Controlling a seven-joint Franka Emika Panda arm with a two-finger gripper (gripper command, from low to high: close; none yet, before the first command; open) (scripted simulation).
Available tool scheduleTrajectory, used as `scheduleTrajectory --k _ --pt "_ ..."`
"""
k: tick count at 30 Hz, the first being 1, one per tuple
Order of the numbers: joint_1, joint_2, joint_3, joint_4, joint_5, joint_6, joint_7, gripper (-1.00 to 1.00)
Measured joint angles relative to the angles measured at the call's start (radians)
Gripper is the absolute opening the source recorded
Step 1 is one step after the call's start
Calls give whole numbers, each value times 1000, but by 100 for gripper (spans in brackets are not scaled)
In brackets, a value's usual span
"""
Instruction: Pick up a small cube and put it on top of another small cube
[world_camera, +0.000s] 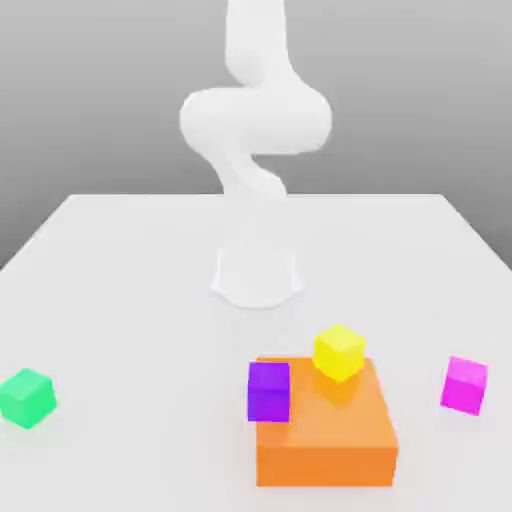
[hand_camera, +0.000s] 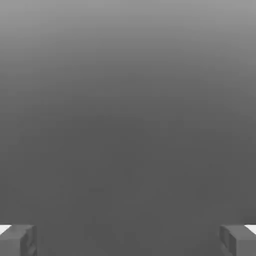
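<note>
The small magenta-pink cube (world_camera: 464, 384) sits on the white table (world_camera: 120, 300) at the exterior view's right, apart from everything else. Other small cubes lie nearby: a yellow one (world_camera: 338, 352) on the far part of the orange block's top, a purple one (world_camera: 268, 390) at that block's left edge, and a green one (world_camera: 27, 397) far to the left. In the hand view my gripper (hand_camera: 128, 240) is open, its grey fingertips (hand_camera: 17, 241) set wide apart with nothing between them, facing plain grey background.
A large orange block (world_camera: 325, 430) stands near the table's front, right of centre. The white arm's base (world_camera: 256, 275) rises from the middle of the table, and its links curve upward out of the picture.
</note>
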Motion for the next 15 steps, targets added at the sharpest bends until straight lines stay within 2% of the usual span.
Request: scheduleTrajectory --k 15 --pt "-128 434 431 -132 -174 188 643 0"
